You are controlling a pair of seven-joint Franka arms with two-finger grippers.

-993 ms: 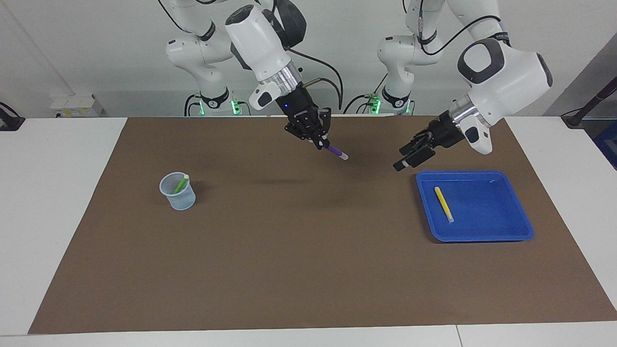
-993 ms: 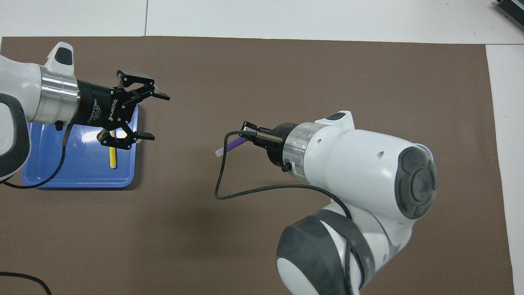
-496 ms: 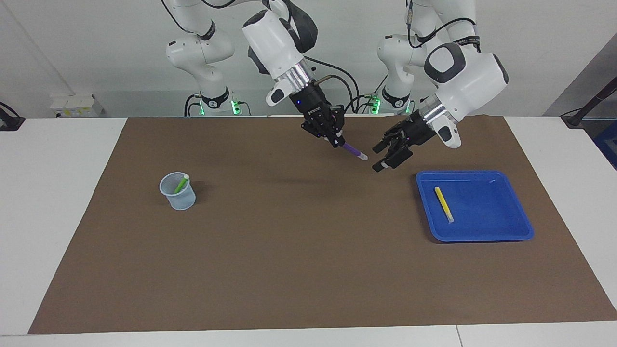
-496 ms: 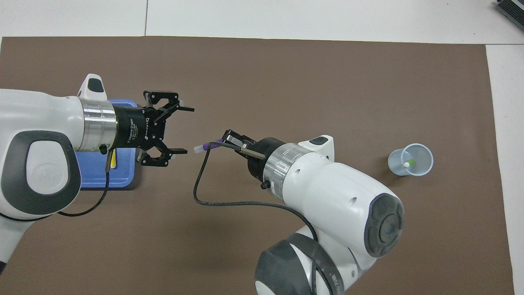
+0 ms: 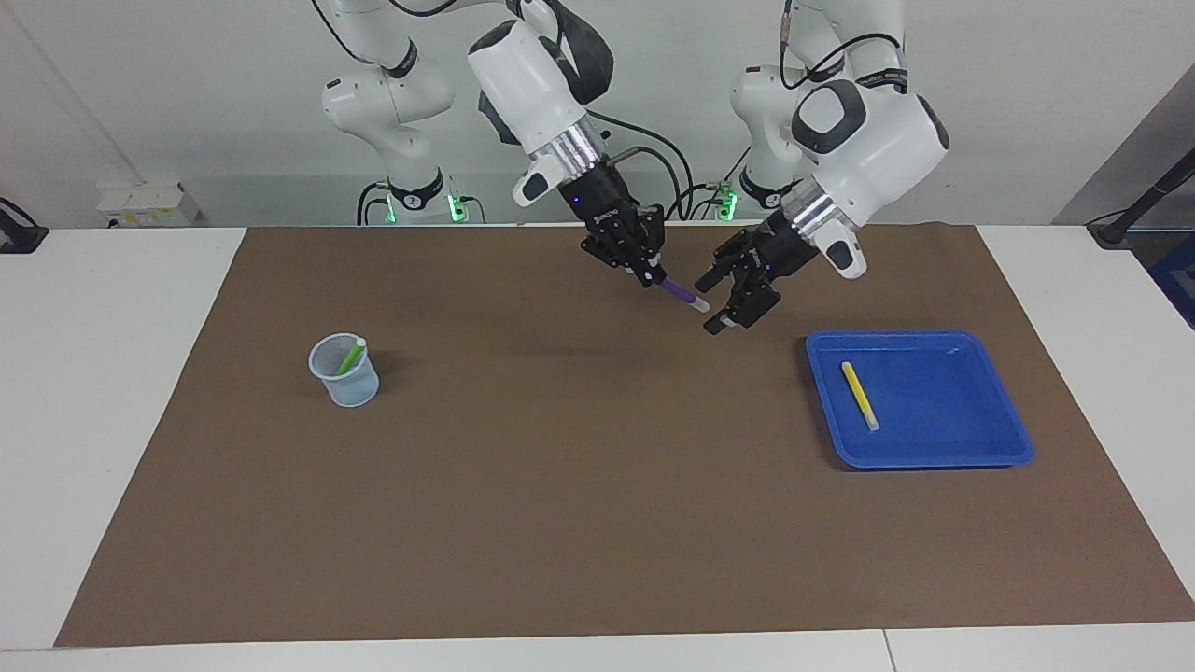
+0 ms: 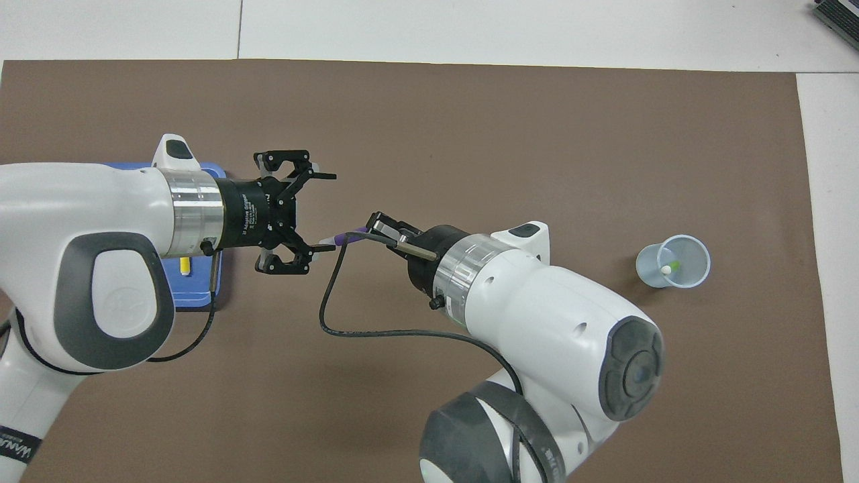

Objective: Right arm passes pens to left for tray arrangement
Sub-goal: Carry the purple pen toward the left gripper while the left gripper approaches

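My right gripper (image 5: 651, 275) (image 6: 376, 225) is shut on the purple pen (image 5: 681, 294) (image 6: 349, 236) and holds it above the mat's middle, pale end pointing at my left gripper. My left gripper (image 5: 710, 303) (image 6: 331, 212) is open, and the pen's pale end sits just inside its fingers, close to one of them. I cannot tell whether they touch. The blue tray (image 5: 943, 392) (image 6: 198, 300) lies toward the left arm's end, with the yellow pen (image 5: 859, 395) (image 6: 183, 265) in it. The green pen (image 5: 351, 357) (image 6: 671, 266) stands in the mesh cup.
The pale blue mesh cup (image 5: 347, 385) (image 6: 691, 258) stands toward the right arm's end of the brown mat (image 5: 560, 485). A black cable (image 6: 335, 315) loops from my right wrist. In the overhead view my left arm covers most of the tray.
My left gripper has moved from over the tray's edge toward the table's middle, up to the pen's tip. My right gripper brought the purple pen toward it, then nearly stopped.
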